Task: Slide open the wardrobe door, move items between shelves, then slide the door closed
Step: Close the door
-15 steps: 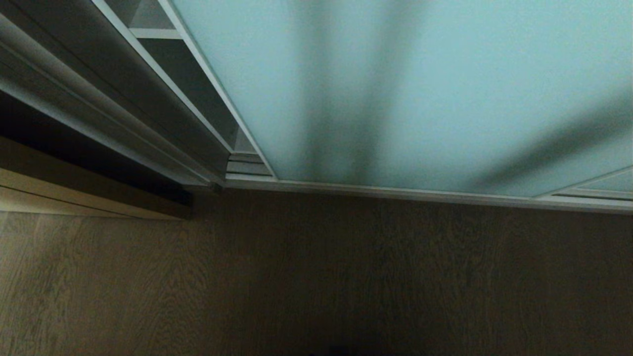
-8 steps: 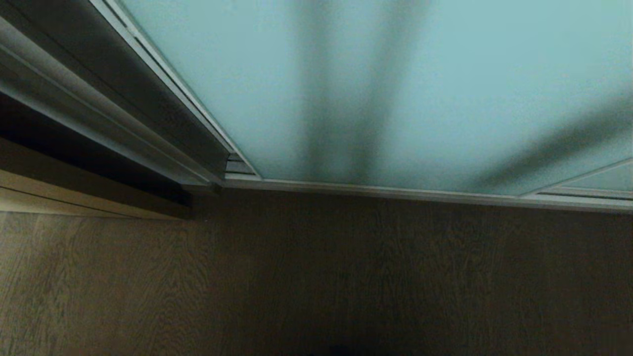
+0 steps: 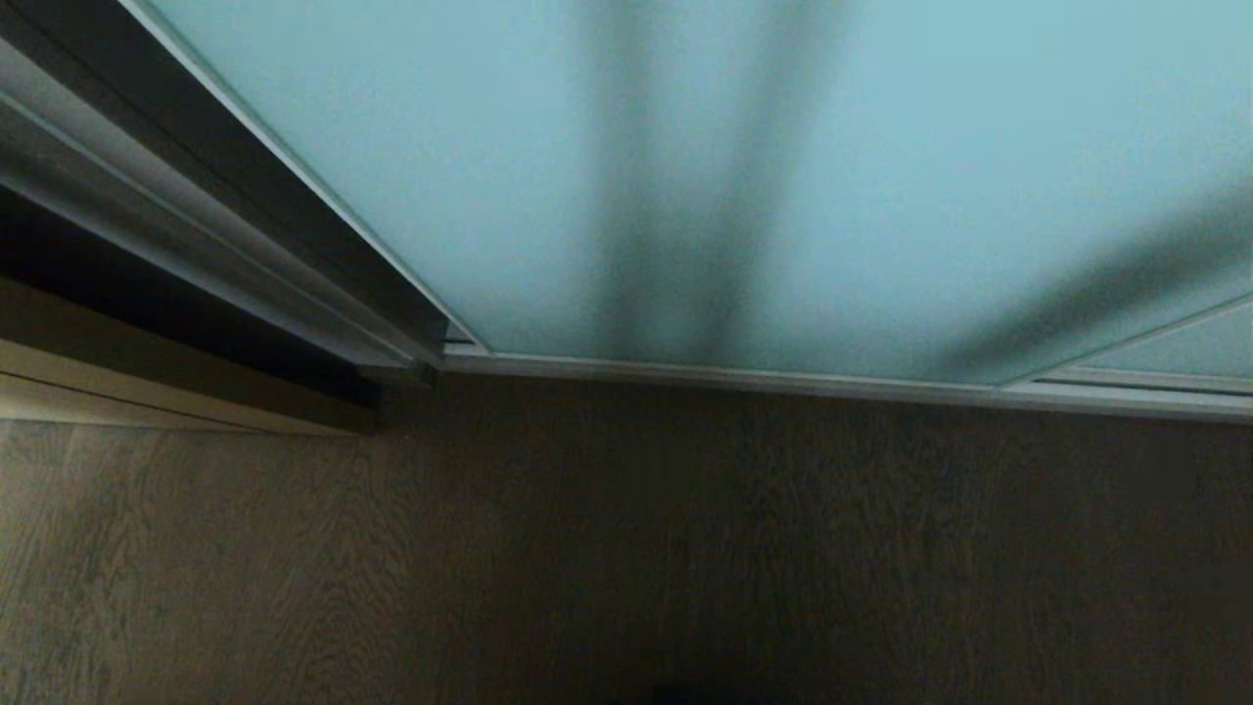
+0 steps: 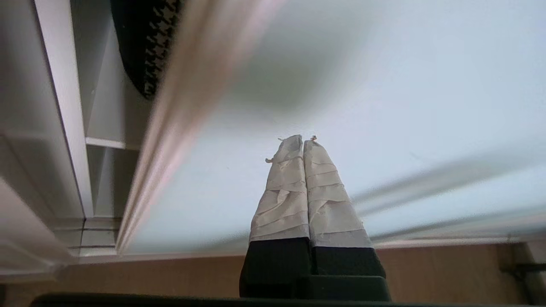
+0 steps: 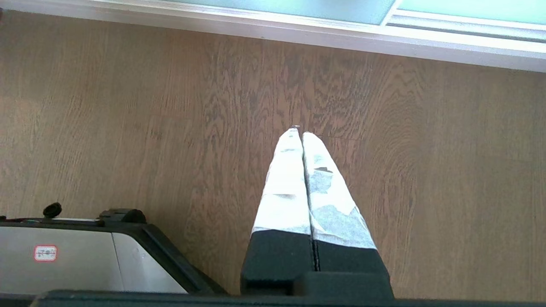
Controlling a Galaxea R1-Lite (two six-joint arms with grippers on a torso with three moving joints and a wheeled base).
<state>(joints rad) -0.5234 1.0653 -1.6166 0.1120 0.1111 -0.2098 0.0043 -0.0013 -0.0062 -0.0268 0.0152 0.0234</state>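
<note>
The sliding wardrobe door [image 3: 783, 147], frosted pale blue-green glass in a thin silver frame, fills most of the head view and reaches almost to the wardrobe's left side. My left gripper [image 4: 302, 140] is shut and empty, its taped tips up against the glass [image 4: 384, 85]. Past the door's blurred edge [image 4: 179, 106] a narrow gap shows a white shelf [image 4: 111, 143] and, higher up, a black-and-white houndstooth item [image 4: 155, 34]. My right gripper [image 5: 300, 132] is shut and empty, parked about level above the wood floor. Neither arm shows in the head view.
The door's bottom track [image 3: 734, 377] runs across the wood floor [image 3: 685, 548]. The wardrobe's grey side frame [image 3: 147, 225] stands at the left. A second glass panel [image 3: 1175, 348] overlaps at the right. My base [image 5: 64, 256] sits beside the right gripper.
The door has slid left, closing the gap. The shelves seen through the opening a second ago are now hidden in the head view.
</note>
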